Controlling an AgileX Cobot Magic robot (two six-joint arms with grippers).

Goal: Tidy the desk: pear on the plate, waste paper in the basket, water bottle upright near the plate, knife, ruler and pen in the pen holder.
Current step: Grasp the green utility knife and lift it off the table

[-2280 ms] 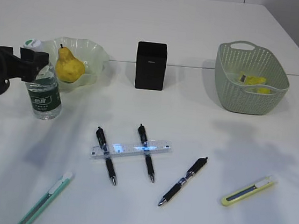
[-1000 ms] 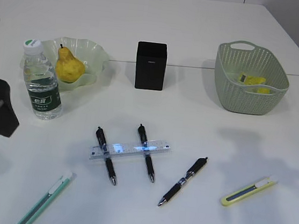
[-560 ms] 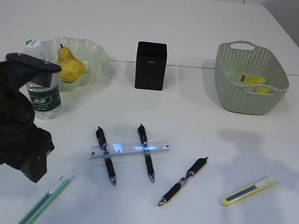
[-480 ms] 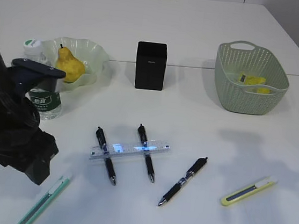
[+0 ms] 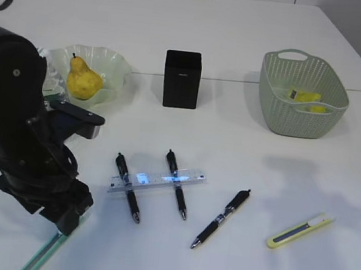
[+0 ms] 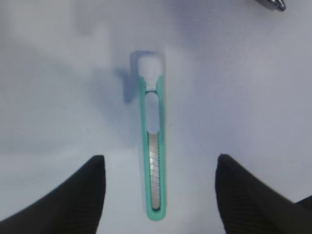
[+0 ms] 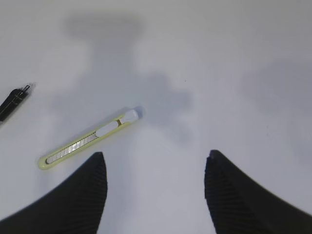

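Observation:
A green knife lies on the white desk lengthwise between the fingers of my open left gripper, which hovers over it at the front left; its tail pokes out under the arm. My open right gripper hangs empty over bare desk, with a yellow knife to its upper left. The pear sits on the plate. Waste paper lies in the basket. The ruler rests across two pens; a third pen lies apart. The pen holder stands at centre back. The water bottle is almost wholly hidden behind the left arm.
The bulky black left arm fills the left front of the exterior view. The yellow knife lies at the front right near the desk's edge. A seam between two tabletops runs behind the pen holder.
The left arm has moved away from the upright bottle, then swung forward and down over the green knife, its jaws narrowing a little. The right gripper has not changed.

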